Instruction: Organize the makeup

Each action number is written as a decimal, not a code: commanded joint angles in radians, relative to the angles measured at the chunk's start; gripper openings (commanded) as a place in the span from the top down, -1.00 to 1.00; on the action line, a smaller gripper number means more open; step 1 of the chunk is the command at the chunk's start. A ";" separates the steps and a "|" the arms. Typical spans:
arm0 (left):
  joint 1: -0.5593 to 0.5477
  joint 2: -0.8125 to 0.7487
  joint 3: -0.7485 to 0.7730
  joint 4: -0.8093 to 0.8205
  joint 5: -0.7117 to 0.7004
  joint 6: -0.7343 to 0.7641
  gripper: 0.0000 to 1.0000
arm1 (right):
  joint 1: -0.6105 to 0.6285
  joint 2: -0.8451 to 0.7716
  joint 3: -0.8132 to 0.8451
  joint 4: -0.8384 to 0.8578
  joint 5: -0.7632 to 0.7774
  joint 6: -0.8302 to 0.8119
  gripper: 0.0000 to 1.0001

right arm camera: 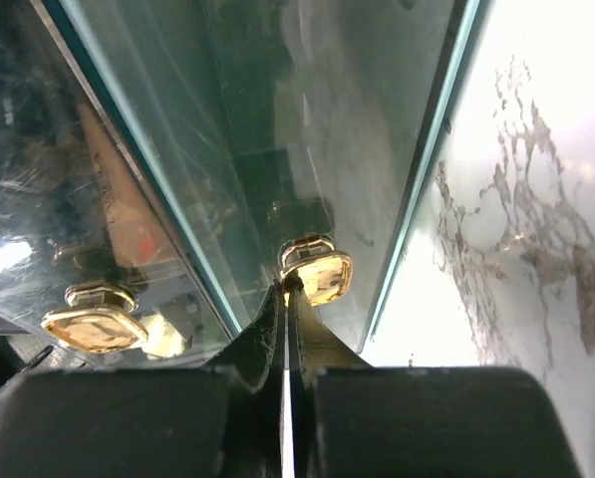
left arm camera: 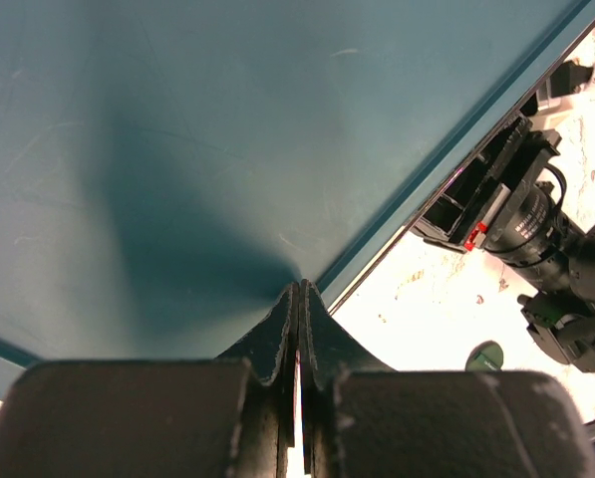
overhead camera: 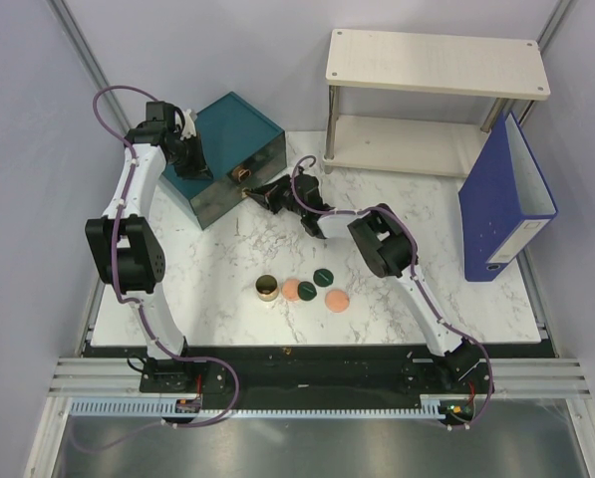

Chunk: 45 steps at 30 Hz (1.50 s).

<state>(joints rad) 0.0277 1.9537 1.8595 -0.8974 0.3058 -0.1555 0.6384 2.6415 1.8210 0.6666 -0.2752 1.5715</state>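
The makeup lies on the marble table in the top view: a gold-lidded jar [overhead camera: 267,289], two peach-pink discs [overhead camera: 291,290] [overhead camera: 336,301] and two dark green compacts [overhead camera: 323,276] [overhead camera: 306,291]. One green compact shows in the left wrist view [left arm camera: 486,356]. The tubes are out of view. My left gripper [overhead camera: 195,164] [left arm camera: 299,289] is shut, its tips resting on the top of the teal drawer box [overhead camera: 232,149] [left arm camera: 177,149]. My right gripper [overhead camera: 249,186] [right arm camera: 290,282] is shut, its tips by the gold knob [right arm camera: 317,271] of a clear drawer at the box's front.
A second gold knob [right arm camera: 90,324] sits on the neighbouring drawer. A white two-tier shelf [overhead camera: 432,70] stands at the back right. A big blue binder [overhead camera: 506,199] leans at the right edge. The right arm [left arm camera: 536,219] lies close to the box front.
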 commanded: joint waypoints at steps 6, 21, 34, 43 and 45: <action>-0.005 0.079 -0.057 -0.210 -0.080 0.040 0.96 | -0.003 -0.014 -0.091 -0.119 0.033 -0.074 0.38; -0.003 0.079 -0.059 -0.210 -0.071 0.039 0.97 | 0.004 0.021 -0.028 -0.127 0.080 -0.076 -0.28; -0.005 0.082 -0.057 -0.210 -0.070 0.039 0.97 | 0.027 0.097 0.110 -0.185 0.149 -0.044 0.00; -0.003 0.085 -0.054 -0.209 -0.073 0.039 0.97 | 0.032 0.054 0.063 -0.272 0.166 -0.096 0.56; -0.005 0.085 -0.056 -0.210 -0.073 0.039 0.97 | 0.027 0.026 0.043 -0.304 0.163 -0.123 0.63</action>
<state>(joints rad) 0.0277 1.9537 1.8599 -0.8955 0.3008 -0.1555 0.6510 2.6747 1.9026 0.5770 -0.2035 1.5219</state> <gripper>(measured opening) 0.022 0.370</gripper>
